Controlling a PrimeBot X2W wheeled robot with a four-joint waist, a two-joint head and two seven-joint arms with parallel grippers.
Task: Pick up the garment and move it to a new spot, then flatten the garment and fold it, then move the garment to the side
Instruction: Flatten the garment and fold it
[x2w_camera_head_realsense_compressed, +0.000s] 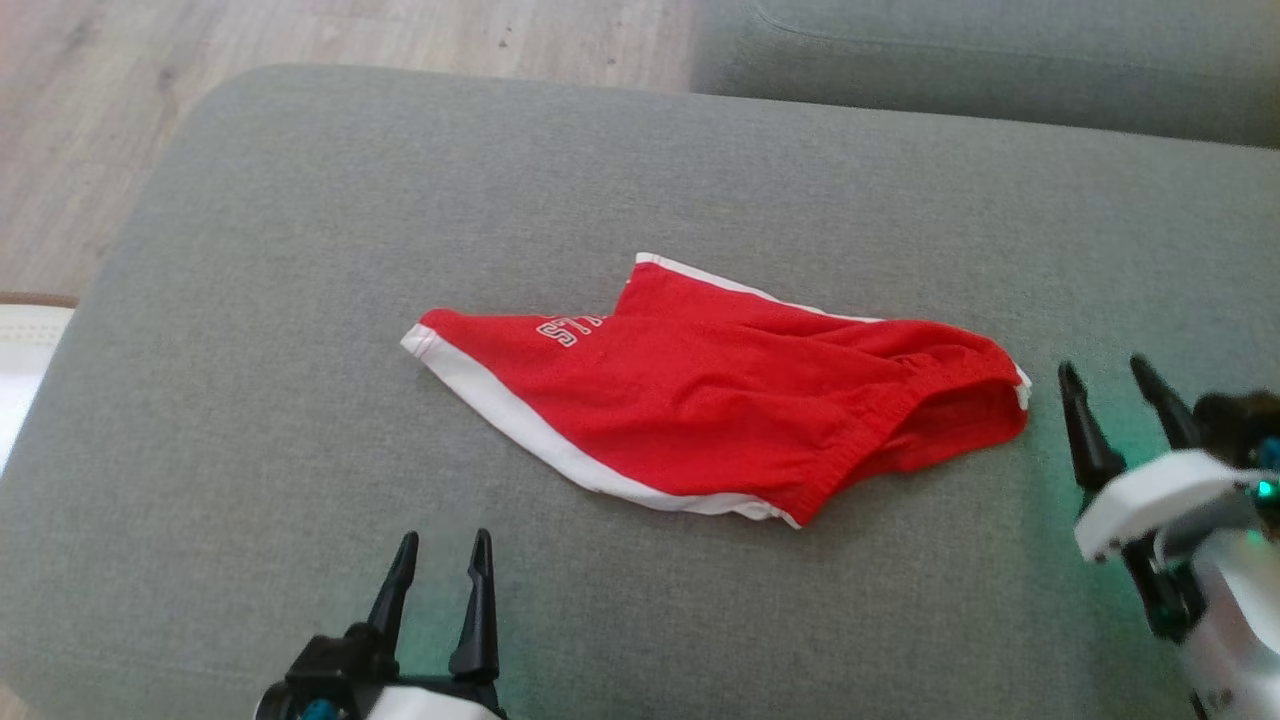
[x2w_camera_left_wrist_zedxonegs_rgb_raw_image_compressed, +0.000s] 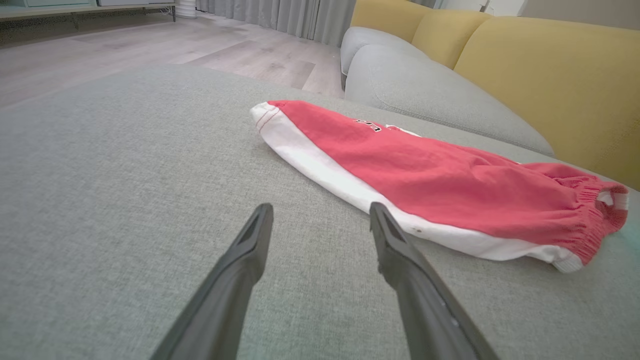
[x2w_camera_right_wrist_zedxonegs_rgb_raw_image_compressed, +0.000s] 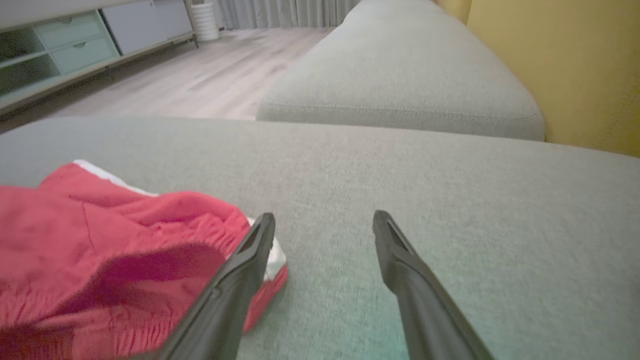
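The garment (x2w_camera_head_realsense_compressed: 720, 390) is a pair of red shorts with white trim and white lettering, lying loosely folded on the grey cushion (x2w_camera_head_realsense_compressed: 300, 220). Its elastic waistband points right, toward my right gripper (x2w_camera_head_realsense_compressed: 1105, 375), which stands open just beyond that end with nothing between its fingers. In the right wrist view the garment (x2w_camera_right_wrist_zedxonegs_rgb_raw_image_compressed: 100, 245) lies left of the right gripper (x2w_camera_right_wrist_zedxonegs_rgb_raw_image_compressed: 322, 220). My left gripper (x2w_camera_head_realsense_compressed: 445, 545) is open near the front edge, below the garment's white-trimmed hem. In the left wrist view the left gripper (x2w_camera_left_wrist_zedxonegs_rgb_raw_image_compressed: 320, 210) rests just short of the garment (x2w_camera_left_wrist_zedxonegs_rgb_raw_image_compressed: 440, 180).
The grey cushion drops off to wooden floor (x2w_camera_head_realsense_compressed: 90, 120) at the left and back. A second grey cushion (x2w_camera_head_realsense_compressed: 1000, 60) adjoins at the back right. Yellow backrests (x2w_camera_left_wrist_zedxonegs_rgb_raw_image_compressed: 545, 85) rise beyond the cushions. A low cabinet (x2w_camera_right_wrist_zedxonegs_rgb_raw_image_compressed: 60, 50) stands across the floor.
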